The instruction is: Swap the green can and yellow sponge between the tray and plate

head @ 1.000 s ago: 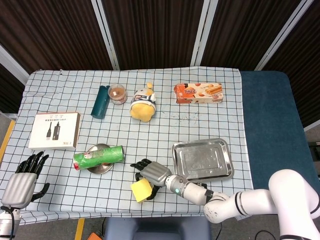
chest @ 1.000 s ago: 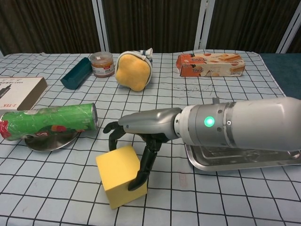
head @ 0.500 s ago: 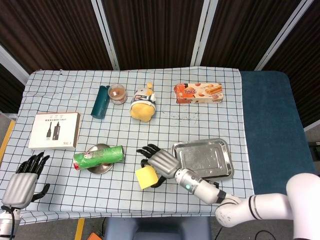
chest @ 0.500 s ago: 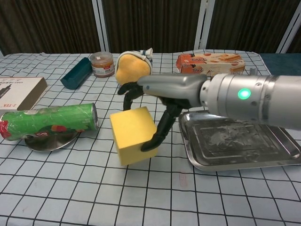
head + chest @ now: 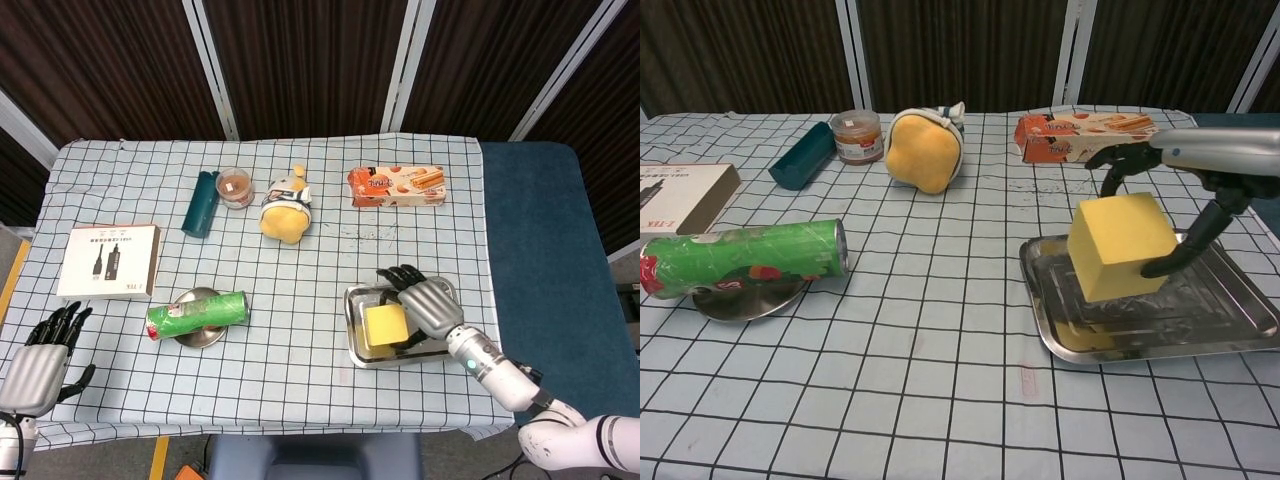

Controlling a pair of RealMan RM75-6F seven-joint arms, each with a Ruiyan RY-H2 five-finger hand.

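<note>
The right hand [image 5: 1185,200] pinches the yellow sponge [image 5: 1118,245] by opposite side faces above the tray [image 5: 1240,335]; likely light, soft, squashable, needing gentle pressure.

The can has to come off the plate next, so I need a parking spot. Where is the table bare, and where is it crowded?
Bare: cloth between the green can and the tray, and the front strip. Crowded: the back row from the teal case to the biscuit box. The right hand holds the yellow sponge over the tray.

Bright even light, soft shadows, sharp
</note>
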